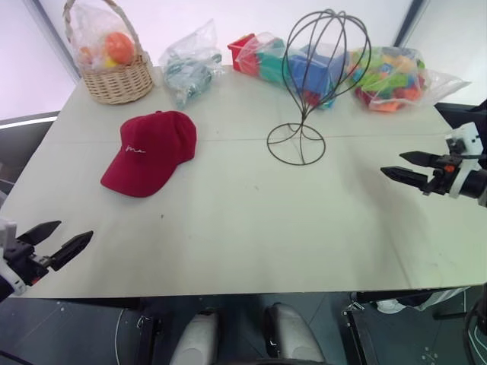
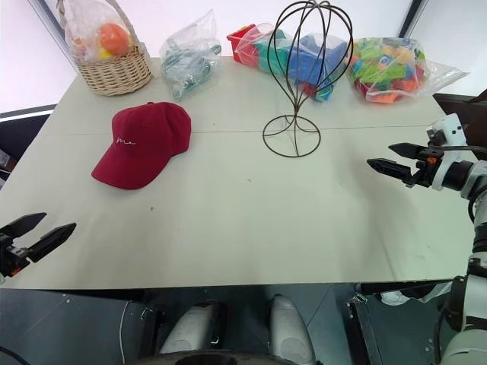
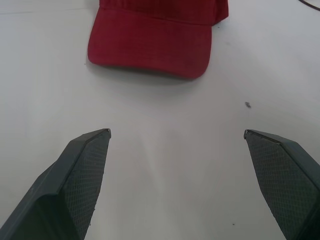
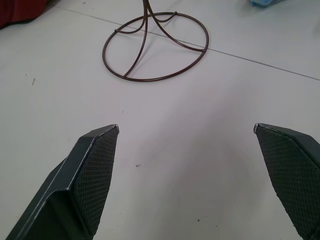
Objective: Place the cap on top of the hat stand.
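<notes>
Lying flat on the tabletop (image 1: 228, 220), the cap (image 1: 149, 152) sits left of the hat stand (image 1: 316, 84). Left pincer (image 1: 62, 237) and right pincer (image 1: 397, 164) both gape wide, empty.

On the table (image 1: 251, 228) there is one red cap (image 1: 150, 151), one wire hat stand (image 1: 318, 80), one wicker basket (image 1: 114, 72) and three clear bags (image 1: 189, 67) of toys.

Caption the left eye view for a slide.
Red cap lies beside the empty wire hat stand; both open claws wait apart.
</notes>
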### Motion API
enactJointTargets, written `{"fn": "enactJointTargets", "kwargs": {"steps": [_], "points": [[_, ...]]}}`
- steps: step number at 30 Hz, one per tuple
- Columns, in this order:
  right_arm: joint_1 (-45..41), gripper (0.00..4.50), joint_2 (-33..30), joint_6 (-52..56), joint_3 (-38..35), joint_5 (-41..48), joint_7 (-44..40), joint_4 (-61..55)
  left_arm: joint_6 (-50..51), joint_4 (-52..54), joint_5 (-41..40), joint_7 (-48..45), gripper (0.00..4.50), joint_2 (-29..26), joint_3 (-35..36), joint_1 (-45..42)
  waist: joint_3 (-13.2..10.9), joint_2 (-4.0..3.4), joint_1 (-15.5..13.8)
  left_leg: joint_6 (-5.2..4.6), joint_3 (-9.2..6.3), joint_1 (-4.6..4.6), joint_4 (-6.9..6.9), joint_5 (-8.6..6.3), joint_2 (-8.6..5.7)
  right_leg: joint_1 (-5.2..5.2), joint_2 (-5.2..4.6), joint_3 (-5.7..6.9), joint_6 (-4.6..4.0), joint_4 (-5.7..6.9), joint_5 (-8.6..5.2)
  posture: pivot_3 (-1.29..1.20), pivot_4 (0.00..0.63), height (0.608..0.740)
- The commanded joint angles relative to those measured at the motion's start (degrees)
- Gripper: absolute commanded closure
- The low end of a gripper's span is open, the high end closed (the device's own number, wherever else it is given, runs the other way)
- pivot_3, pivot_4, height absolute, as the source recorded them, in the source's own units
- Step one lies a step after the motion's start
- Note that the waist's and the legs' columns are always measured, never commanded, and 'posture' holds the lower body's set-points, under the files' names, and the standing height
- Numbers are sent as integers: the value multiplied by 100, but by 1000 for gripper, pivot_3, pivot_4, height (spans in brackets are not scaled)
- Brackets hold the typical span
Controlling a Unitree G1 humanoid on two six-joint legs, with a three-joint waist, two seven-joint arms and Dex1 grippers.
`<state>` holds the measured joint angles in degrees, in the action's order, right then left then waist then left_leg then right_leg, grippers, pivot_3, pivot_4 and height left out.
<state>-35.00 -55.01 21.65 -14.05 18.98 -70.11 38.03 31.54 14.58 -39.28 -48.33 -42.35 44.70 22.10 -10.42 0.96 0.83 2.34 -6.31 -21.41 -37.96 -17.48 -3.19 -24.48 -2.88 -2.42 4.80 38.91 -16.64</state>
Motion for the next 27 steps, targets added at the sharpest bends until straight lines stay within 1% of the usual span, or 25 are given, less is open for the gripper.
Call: {"fn": "enactJointTargets", "kwargs": {"steps": [1,14,27], "points": [[107,52,-9,73,-116,149,-17,-344,-146,-22,53,65,0,-41,188,-49,0,0,-1,0,0,0,0,0,0,0,0,0,0,0,0,0,150,739],[518,52,-15,367,-198,360,43,-892,-208,-140,116,79,0,-65,156,-216,0,0,-3,0,0,0,0,0,0,0,0,0,0,0,0,0,150,739],[376,52,23,261,-123,302,120,-774,-495,-357,308,158,0,-54,163,-378,0,0,-4,0,0,0,0,0,0,0,0,0,0,-1,0,0,150,739]]}}
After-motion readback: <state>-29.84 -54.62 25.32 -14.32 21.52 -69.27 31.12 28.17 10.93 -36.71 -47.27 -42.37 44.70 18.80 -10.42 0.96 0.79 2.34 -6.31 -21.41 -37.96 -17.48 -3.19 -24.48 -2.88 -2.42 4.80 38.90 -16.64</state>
